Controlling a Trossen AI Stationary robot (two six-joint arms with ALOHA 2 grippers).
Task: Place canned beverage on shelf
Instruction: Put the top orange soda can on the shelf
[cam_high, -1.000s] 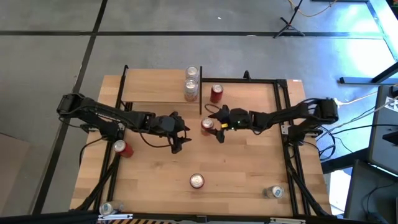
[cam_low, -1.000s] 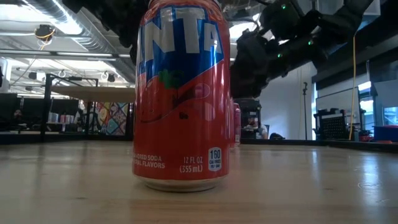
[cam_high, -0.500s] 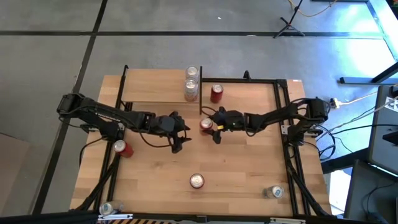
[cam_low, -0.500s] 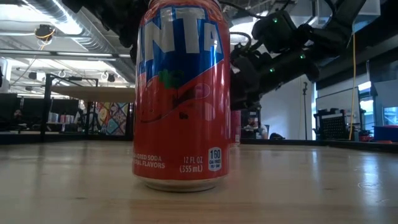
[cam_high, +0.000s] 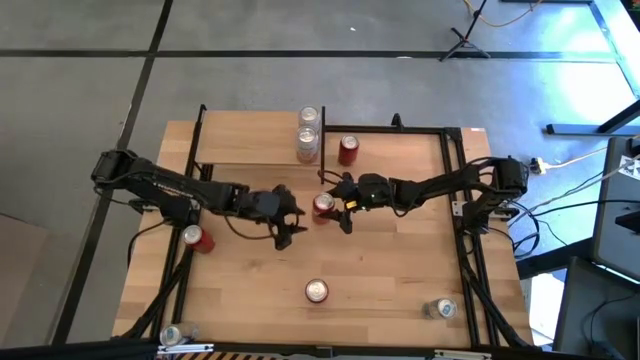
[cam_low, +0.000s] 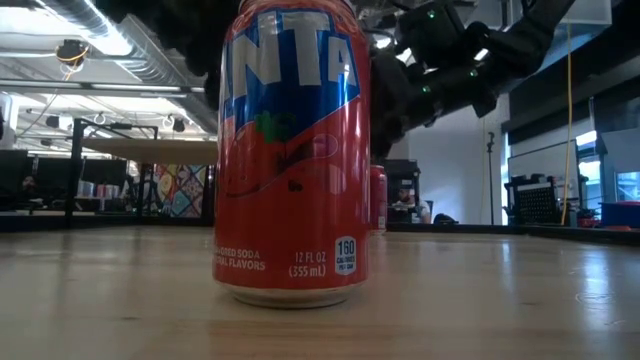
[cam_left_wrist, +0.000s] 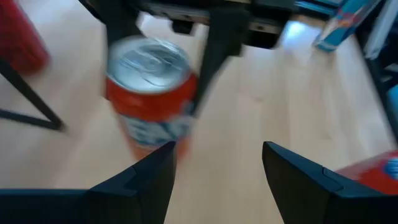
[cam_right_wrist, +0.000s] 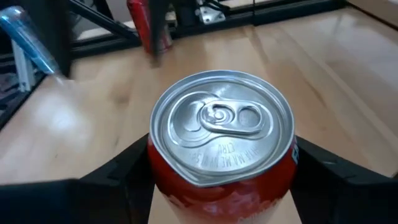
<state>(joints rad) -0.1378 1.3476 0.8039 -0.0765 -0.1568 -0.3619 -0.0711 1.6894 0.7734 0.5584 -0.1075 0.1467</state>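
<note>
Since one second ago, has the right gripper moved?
Yes. In the high view the right gripper has moved left across the table, away from the right black post, around the red can.

A can (cam_high: 323, 206) stands mid-table between both end effectors, the shelf (cam_high: 255, 140) behind.

**Crowded centre, open front**

Mid-table is tight: the right gripper (cam_high: 338, 206) straddles a red can (cam_high: 322, 206), fingers on both its sides, with the left gripper (cam_high: 291, 217) open just beside. The shelf (cam_high: 260, 150) carries two silver cans (cam_high: 308, 132) at its right end; its left stretch is bare. Black posts (cam_high: 322, 160) edge it. Another red can (cam_high: 347, 150) stands just right of them.
</note>
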